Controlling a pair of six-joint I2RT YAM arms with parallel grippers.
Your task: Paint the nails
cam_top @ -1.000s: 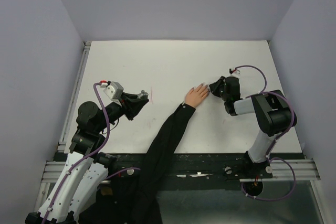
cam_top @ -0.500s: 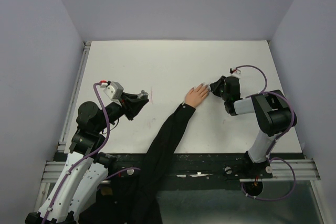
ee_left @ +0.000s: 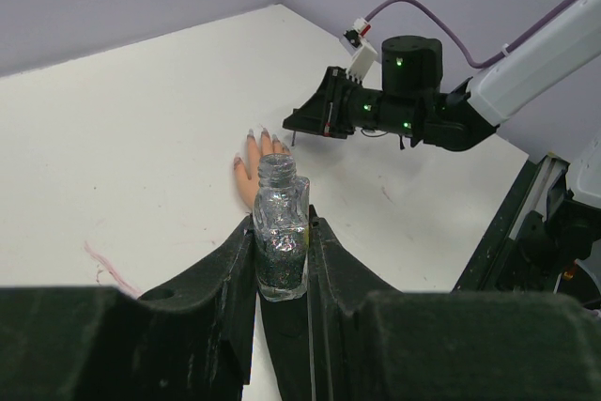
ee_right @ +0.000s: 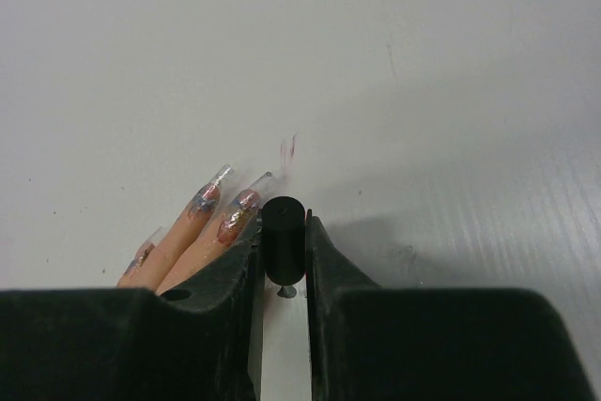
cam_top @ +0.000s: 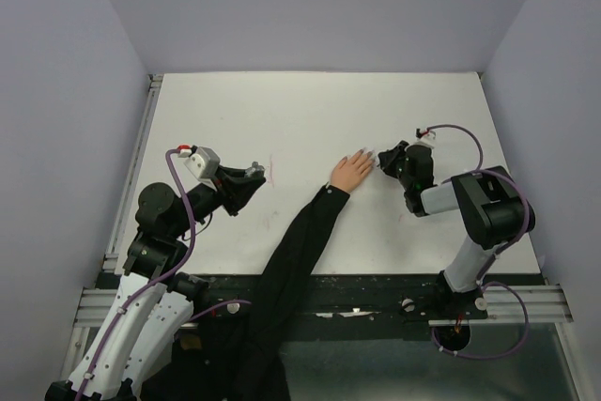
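Lab cell: plain walls (cam_top: 56, 91), white table (cam_top: 310, 110)

No legible text, brand, number or sign in any view. On white tag (ee_left: 360, 52) at end of purple cable (ee_left: 418, 8), print too small to tell. On glitter bottle (ee_left: 280, 241), no label readable. On black cap (ee_right: 284, 249), plain surface only. Faint red mark (cam_top: 271, 164) on table (cam_top: 310, 105): scribble, no character

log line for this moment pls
left gripper: shut on polish bottle | right gripper: shut on brush cap | brush tip: beside nails
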